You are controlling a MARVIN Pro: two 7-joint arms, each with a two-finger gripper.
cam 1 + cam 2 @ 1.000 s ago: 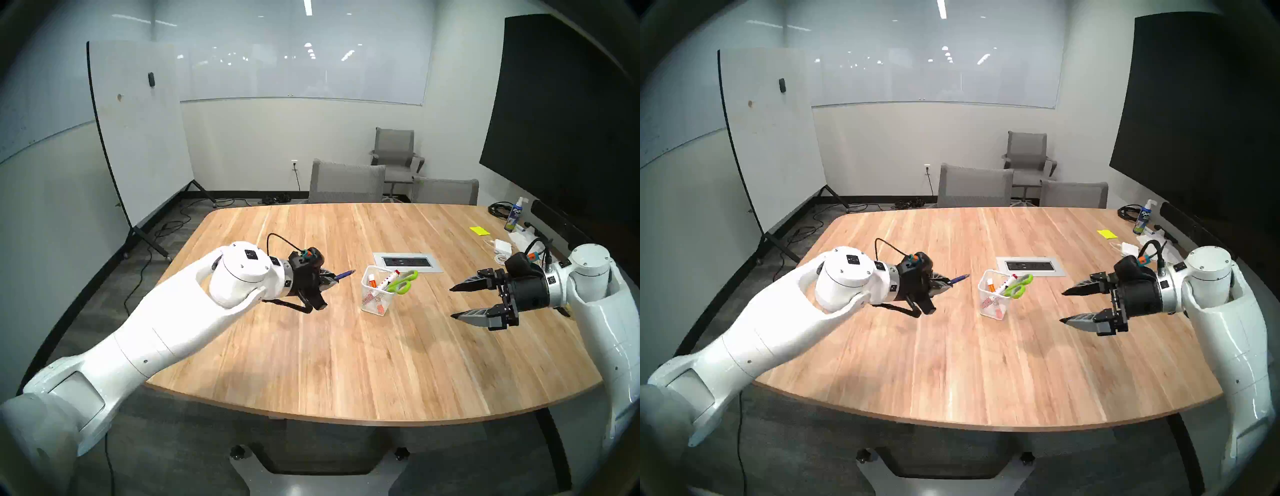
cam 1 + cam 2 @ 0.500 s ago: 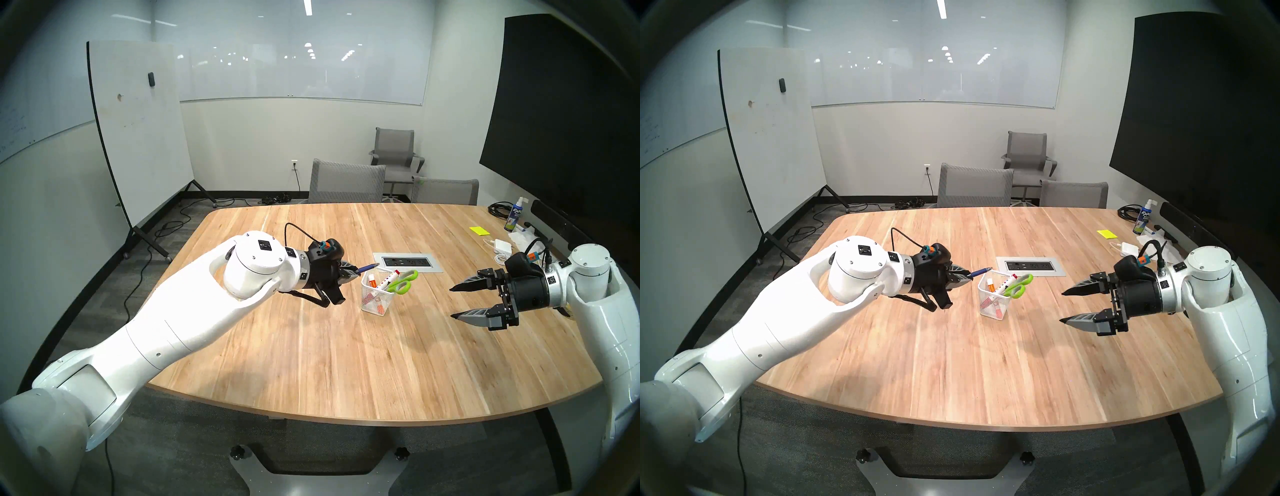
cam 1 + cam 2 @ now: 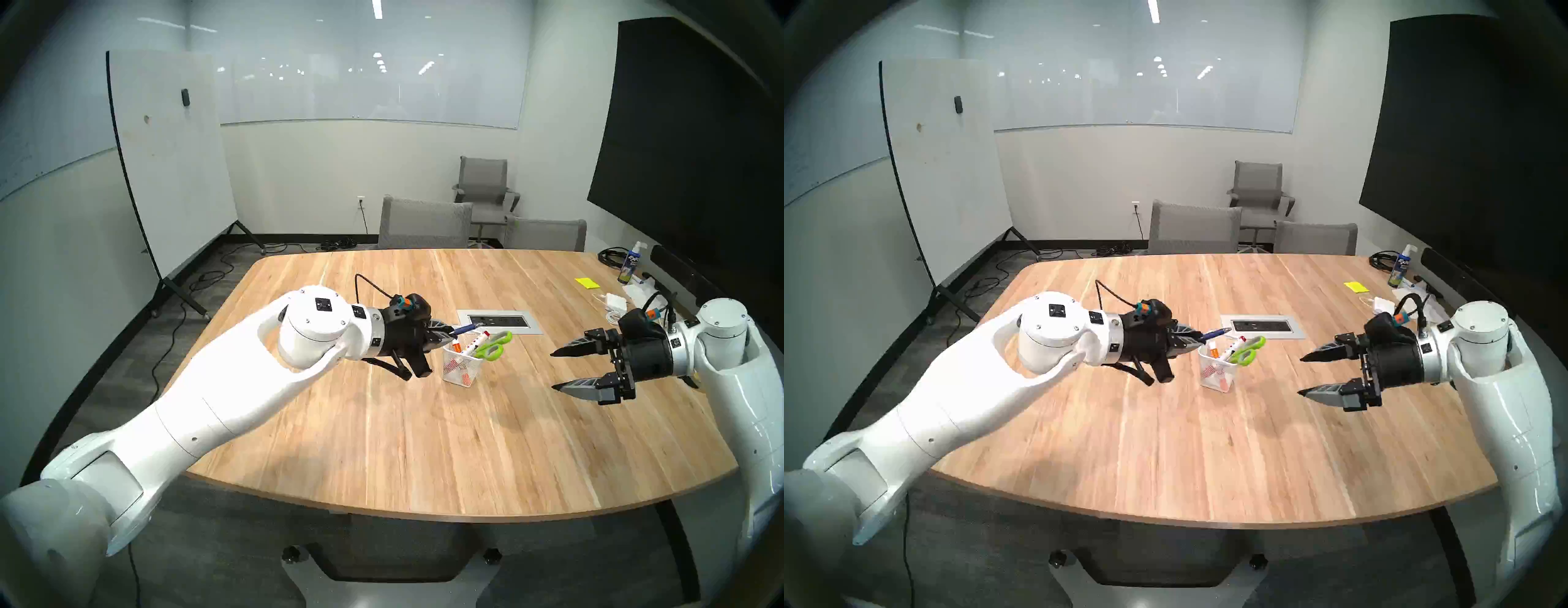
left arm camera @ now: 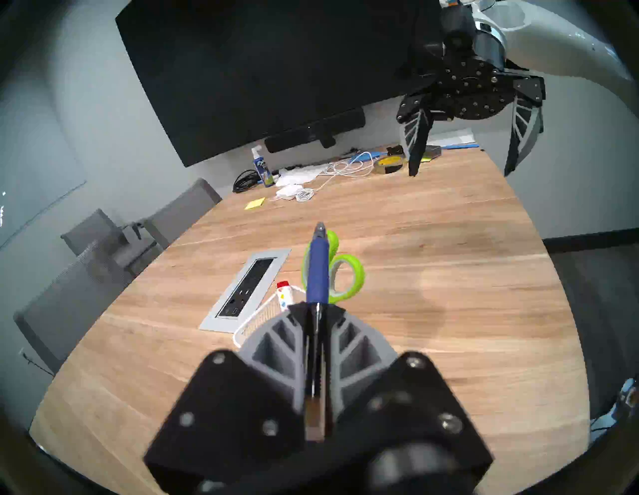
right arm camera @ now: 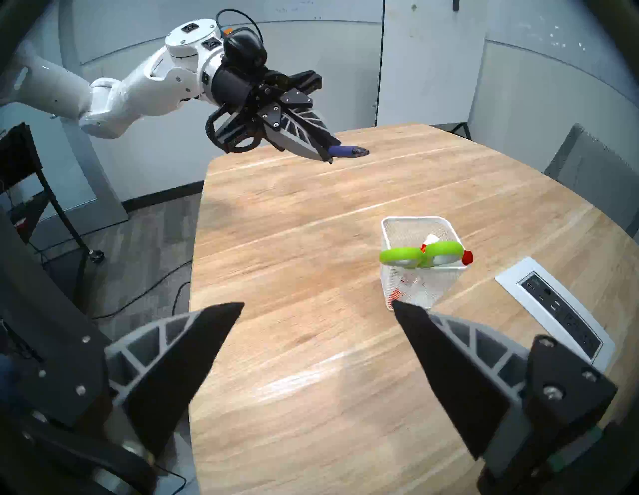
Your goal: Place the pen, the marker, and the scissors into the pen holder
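Observation:
My left gripper [image 3: 449, 333] is shut on a slim blue pen [image 3: 466, 327], which sticks out forward with its tip over the left rim of the pen holder [image 3: 460, 367]. This white mesh cup stands mid-table. In it are the green-handled scissors [image 3: 494, 344], handles up, and a white marker [image 3: 477, 342] with a red cap. In the left wrist view the pen [image 4: 318, 269] points over the scissors' loops [image 4: 349, 276]. My right gripper [image 3: 552, 369] hovers open and empty, right of the holder and apart from it.
A grey power socket panel [image 3: 500, 321] is set into the table just behind the holder. At the far right lie a spray bottle [image 3: 631, 265], yellow sticky notes [image 3: 586, 282], and a charger with cables [image 3: 615, 302]. Grey chairs [image 3: 424, 223] stand behind the table.
My left arm has carried the pen rightward, from well left of the holder to over its left rim. The right arm and the holder's contents have not moved.

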